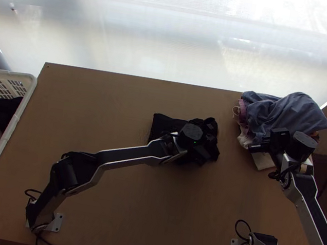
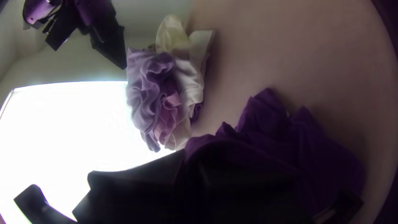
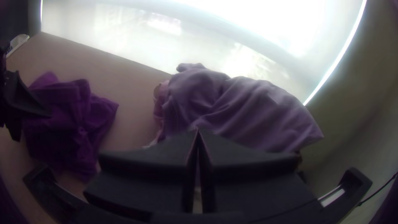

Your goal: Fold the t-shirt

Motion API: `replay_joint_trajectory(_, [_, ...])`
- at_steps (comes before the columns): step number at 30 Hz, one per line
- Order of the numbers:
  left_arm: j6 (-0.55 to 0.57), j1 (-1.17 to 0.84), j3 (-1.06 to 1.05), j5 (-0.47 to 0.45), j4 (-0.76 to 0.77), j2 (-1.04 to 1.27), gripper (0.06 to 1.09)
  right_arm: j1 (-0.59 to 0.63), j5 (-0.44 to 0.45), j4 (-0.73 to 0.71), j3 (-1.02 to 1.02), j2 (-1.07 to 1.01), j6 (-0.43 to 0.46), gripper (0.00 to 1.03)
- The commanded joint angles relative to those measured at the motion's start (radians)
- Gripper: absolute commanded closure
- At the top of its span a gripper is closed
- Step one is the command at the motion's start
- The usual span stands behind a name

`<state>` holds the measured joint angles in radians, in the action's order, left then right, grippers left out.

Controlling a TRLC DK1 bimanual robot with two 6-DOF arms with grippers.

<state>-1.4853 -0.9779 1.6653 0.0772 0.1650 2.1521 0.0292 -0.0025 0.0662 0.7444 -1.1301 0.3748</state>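
The dark t-shirt (image 1: 163, 121) lies bunched at table centre, directly beneath the left claw (image 1: 202, 154), whose fingers are closed together; whether fabric is gripped cannot be determined. The right claw (image 1: 257, 148) is closed, empty, beside the far-right pile (image 1: 290, 112).

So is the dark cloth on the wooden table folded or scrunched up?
Scrunched up: the dark cloth lies in uneven folds, with crumpled peaks and a ragged outline.

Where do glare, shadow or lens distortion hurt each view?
Top view: bright window, folds mostly lost on dark cloth. Left wrist view: window blown out white, table edge bowed, foreground nearly black. Right wrist view: window glaring, its lit edge curved, corners dark.
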Motion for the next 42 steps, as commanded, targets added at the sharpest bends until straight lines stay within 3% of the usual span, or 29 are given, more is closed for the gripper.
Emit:
replay_joint_trajectory(1, [-0.004,-0.048,0.059,0.024,0.056,0.101,0.31,0.069,-0.031,0.000,-0.020,0.021,0.023,1.00])
replay_joint_trajectory(3, [-0.003,-0.039,0.057,0.033,0.056,0.121,0.10,0.072,-0.033,-0.002,-0.019,0.023,0.024,1.00])
replay_joint_trajectory(18, [-0.055,-0.022,0.102,0.024,0.051,0.072,0.10,0.066,-0.033,-0.005,-0.014,0.016,0.023,1.00])
replay_joint_trajectory(22, [-0.033,0.007,0.021,-0.022,-0.059,-0.012,0.10,0.057,-0.033,-0.006,-0.007,0.016,0.018,1.00])
replay_joint_trajectory(25, [0.030,0.036,-0.041,-0.083,-0.236,-0.092,0.10,0.057,-0.033,-0.006,-0.008,0.020,0.019,1.00])
replay_joint_trajectory(31, [0.086,0.130,-0.170,-0.077,-0.282,-0.198,0.10,0.052,-0.033,0.007,-0.020,0.043,0.024,1.00])
replay_joint_trajectory(36, [0.293,0.226,-0.168,0.053,-0.292,-0.235,0.10,-0.043,-0.033,0.027,-0.019,0.053,-0.013,1.00])
replay_joint_trajectory(40, [0.606,0.303,-0.049,0.099,-0.556,-0.265,0.10,-0.209,0.021,0.069,0.010,0.035,-0.037,0.99])
replay_joint_trajectory(42, [0.726,0.337,-0.035,0.098,-0.645,-0.313,0.10,-0.305,0.082,0.078,0.033,0.010,-0.037,0.92])
